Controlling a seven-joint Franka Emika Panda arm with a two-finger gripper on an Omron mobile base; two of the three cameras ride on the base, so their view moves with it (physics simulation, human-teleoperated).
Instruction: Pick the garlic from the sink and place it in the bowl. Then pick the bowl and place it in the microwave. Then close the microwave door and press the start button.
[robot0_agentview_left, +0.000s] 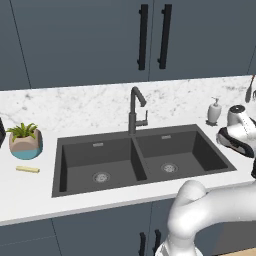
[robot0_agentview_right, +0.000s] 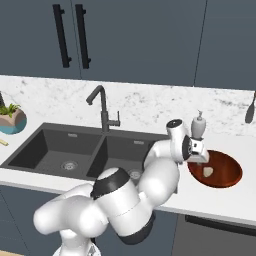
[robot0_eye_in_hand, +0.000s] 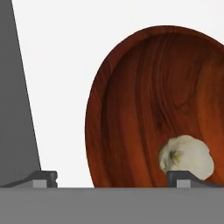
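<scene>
The garlic (robot0_eye_in_hand: 187, 155) lies free inside the bowl (robot0_eye_in_hand: 144, 109), near its rim. The bowl sits on the white counter (robot0_agentview_right: 220, 200) just right of the sink (robot0_agentview_right: 55, 150), whose two dark basins hold nothing but their drains. The gripper (robot0_eye_in_hand: 111, 178) hangs over the bowl's edge, jaws spread wide and holding nothing. A soap bottle (robot0_agentview_right: 199, 125) stands behind the bowl, before a marbled backsplash (robot0_agentview_right: 145, 102) and dark blue cabinets (robot0_agentview_right: 140, 40). A potted plant (robot0_agentview_left: 25, 141) and yellow stick (robot0_agentview_left: 27, 169) lie left of the sink.

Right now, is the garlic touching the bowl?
Touching. In the hand view the garlic rests on the inside of the bowl. The right base view shows it lying in the bowl too, with the open gripper above.
</scene>
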